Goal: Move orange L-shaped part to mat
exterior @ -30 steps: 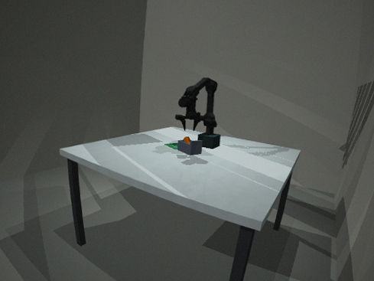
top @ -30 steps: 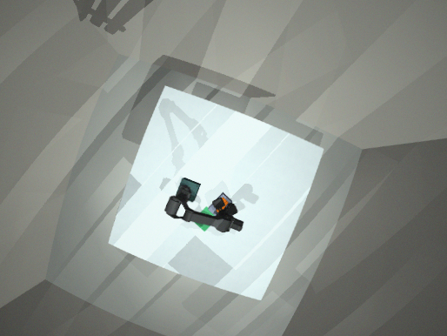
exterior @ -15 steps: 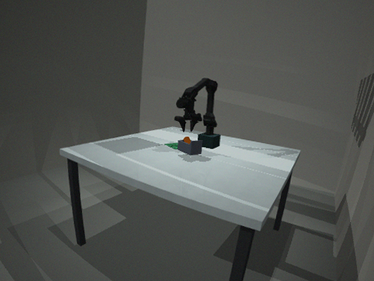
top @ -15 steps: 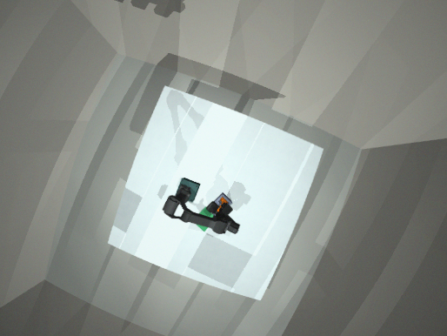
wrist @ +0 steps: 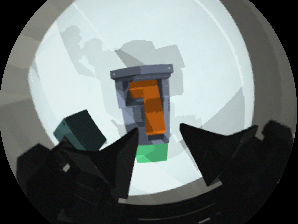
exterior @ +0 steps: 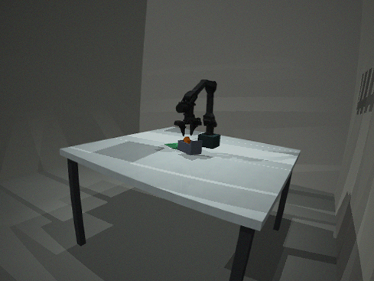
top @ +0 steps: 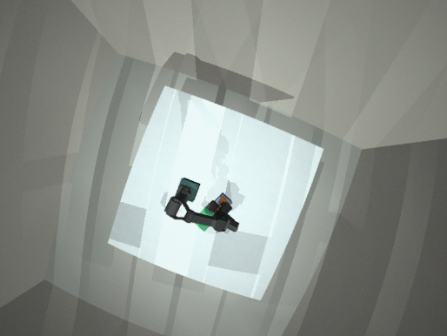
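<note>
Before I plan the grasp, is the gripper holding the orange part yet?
No, the orange part sits below the open gripper.

The open hand [exterior: 187, 135] [wrist: 158, 128] points downward, its wrist apparently bent beneath the arm [exterior: 197, 89] [top: 202, 218].
</note>
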`<state>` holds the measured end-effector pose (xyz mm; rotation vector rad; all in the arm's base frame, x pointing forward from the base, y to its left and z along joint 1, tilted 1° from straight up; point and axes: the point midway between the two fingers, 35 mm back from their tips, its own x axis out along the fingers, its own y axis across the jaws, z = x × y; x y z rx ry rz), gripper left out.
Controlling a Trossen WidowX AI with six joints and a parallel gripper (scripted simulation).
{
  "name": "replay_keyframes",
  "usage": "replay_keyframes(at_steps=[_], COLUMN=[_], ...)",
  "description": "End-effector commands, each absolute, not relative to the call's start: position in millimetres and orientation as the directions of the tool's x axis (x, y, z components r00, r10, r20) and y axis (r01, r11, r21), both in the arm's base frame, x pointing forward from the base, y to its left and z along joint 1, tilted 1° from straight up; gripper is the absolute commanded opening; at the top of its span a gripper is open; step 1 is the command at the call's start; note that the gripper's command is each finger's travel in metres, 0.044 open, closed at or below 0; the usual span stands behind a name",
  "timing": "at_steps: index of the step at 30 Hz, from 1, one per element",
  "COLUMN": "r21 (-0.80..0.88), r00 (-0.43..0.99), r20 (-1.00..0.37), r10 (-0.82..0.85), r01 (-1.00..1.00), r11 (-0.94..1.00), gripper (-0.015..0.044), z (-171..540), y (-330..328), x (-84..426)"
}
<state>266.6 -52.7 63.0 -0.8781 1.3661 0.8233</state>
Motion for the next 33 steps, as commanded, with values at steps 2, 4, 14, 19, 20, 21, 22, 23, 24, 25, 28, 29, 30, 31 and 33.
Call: replay_keyframes(at_steps=[2, 4, 14, 19, 20, 21, 22, 23, 24, 25, 28, 29, 30, 31, 33], r21=[-0.037, -0.037, -0.037, -0.036, -0.036, -0.036, -0.036, -0.036, -0.041, -0.041, -0.041, -0.041, -0.041, -0.041, -0.041], r00=[0.035, 0.035, 0.034, 0.034, 0.034, 0.034, 0.034, 0.034, 0.039, 0.039, 0.039, 0.039, 0.039, 0.039, 0.039], r20=[-0.999, -0.999, -0.999, -0.999, -0.999, -0.999, -0.999, -0.999, -0.999, -0.999, -0.999, -0.999, -0.999, -0.999, -0.999], r10=[-0.013, -0.013, -0.013, -0.013, -0.013, -0.013, -0.013, -0.013, -0.013, -0.013, -0.013, -0.013, -0.013, -0.013, -0.013], r01=[-0.892, -0.892, -0.892, -0.892, -0.892, -0.892, -0.892, -0.892, -0.890, -0.890, -0.890, -0.890, -0.890, -0.890, -0.890], r11=[0.451, 0.451, 0.451, 0.451, 0.451, 0.451, 0.451, 0.451, 0.455, 0.455, 0.455, 0.455, 0.455, 0.455, 0.455], gripper=[0.0280, 0.0280, 0.0280, 0.0280, 0.0280, 0.0280, 0.0280, 0.0280, 0.0254, 0.0228, 0.0168, 0.0162, 0.0155, 0.0148, 0.0135], z=[52.5, 49.2, 33.0, 25.0, 23.7, 22.9, 22.7, 22.7, 26.7, 26.7, 26.7, 26.7, 26.7, 26.7, 26.7], y=[-52.8, -52.8, -52.9, -52.9, -52.9, -52.9, -52.9, -52.9, -52.9, -52.9, -52.9, -52.9, -52.9, -52.9, -52.9], x=[265.6, 265.7, 265.8, 265.4, 265.4, 265.3, 265.3, 265.3, 266.7, 266.7, 266.7, 266.7, 266.7, 266.7, 266.7])
